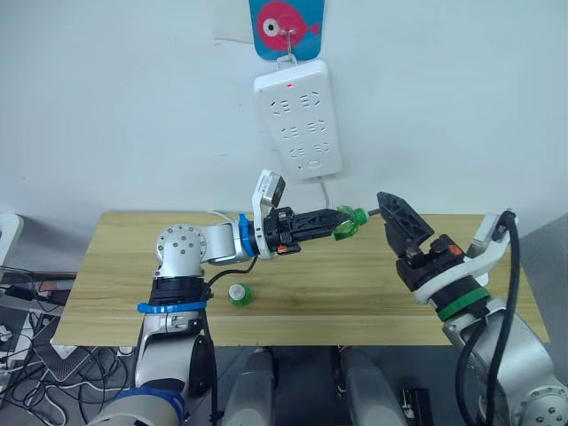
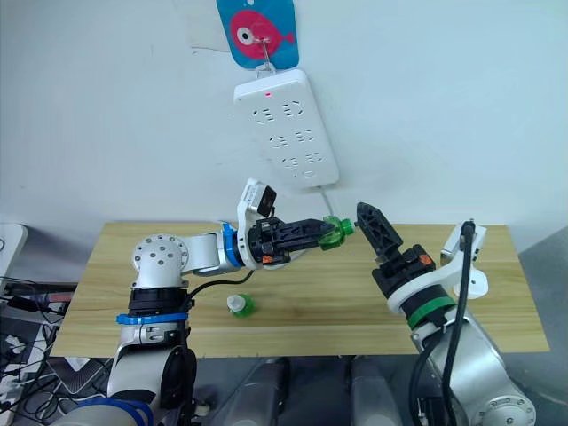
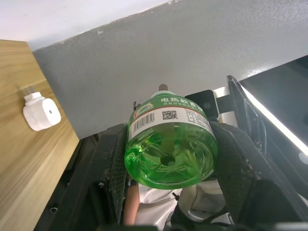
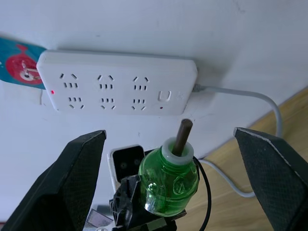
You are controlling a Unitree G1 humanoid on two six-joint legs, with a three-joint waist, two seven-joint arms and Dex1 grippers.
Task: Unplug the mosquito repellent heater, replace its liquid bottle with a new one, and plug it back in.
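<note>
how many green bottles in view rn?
2. One green bottle is held in the left gripper, up over the table near the right gripper. The other bottle stands on the table by the left arm. None seems hidden.

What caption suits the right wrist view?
Left gripper holds a green bottle, wick up, between the open right gripper's fingers.

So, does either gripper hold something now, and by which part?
The left gripper holds the green liquid bottle by its body, wick end pointing at the right gripper, which is open and holds nothing.
</note>
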